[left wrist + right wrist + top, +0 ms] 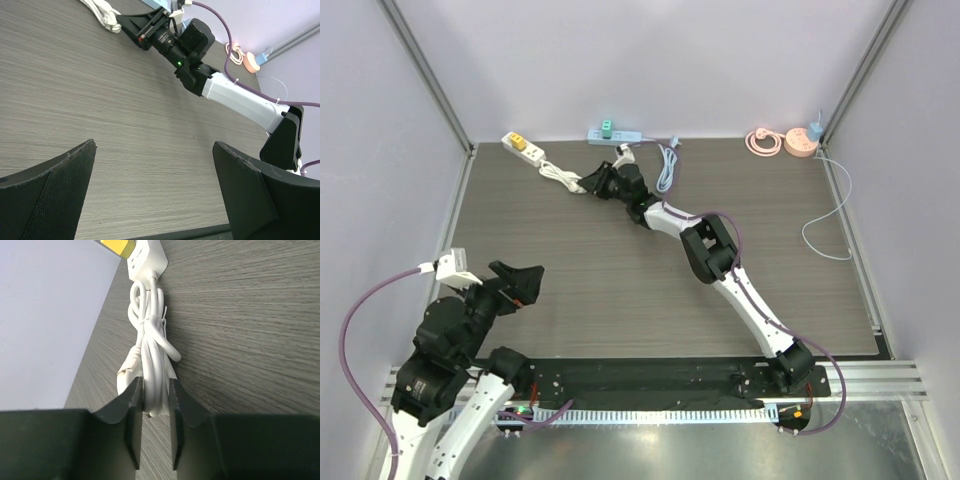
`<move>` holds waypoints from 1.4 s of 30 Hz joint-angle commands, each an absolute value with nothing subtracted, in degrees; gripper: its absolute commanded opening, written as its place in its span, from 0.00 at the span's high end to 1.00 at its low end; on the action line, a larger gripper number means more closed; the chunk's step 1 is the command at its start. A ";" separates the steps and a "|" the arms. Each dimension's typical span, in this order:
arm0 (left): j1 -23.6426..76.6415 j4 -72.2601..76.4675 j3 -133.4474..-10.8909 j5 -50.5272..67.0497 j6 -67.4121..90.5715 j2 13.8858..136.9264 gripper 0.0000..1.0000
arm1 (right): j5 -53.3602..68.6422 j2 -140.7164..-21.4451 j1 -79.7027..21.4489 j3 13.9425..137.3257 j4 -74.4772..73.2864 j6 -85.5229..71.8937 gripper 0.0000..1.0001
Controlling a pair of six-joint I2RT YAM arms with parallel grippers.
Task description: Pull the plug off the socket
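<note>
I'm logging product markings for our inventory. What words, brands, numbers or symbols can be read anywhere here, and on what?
No text can be read.
The white power strip, yellow plug and white cord show no print.
The blue strip and pink device are too small to tell.

Top external: fixed, high, behind the arm bases. Looks down and forward over the whole table [620,300], from far off. Bases at the bottom edge, back wall at the top.

Left wrist: low over the tabletop, facing across it at mid range. Left gripper [154,145] in the lower corners, right arm [240,97] upper right.

Right wrist: very near, rolled sideways, wall at left. Right gripper [156,381] bottom centre, white cable bundle [150,350] mid-frame.

Shared: top and left wrist both catch the right arm. Top and right wrist both catch the bundle.
</note>
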State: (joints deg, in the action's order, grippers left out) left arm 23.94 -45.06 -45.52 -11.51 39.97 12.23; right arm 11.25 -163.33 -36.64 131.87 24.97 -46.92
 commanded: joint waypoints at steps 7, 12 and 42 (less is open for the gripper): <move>24.17 -50.71 -50.09 -14.85 41.74 17.48 0.00 | 21.17 -151.64 -37.18 122.45 20.21 -44.74 0.99; 24.17 -52.73 -52.55 -14.41 43.06 20.04 0.00 | 23.38 -140.91 -37.09 104.12 23.82 -43.16 0.99; 22.94 -59.23 -68.11 -31.54 32.26 63.18 0.02 | 20.83 -97.21 -49.04 44.73 26.38 -34.37 0.64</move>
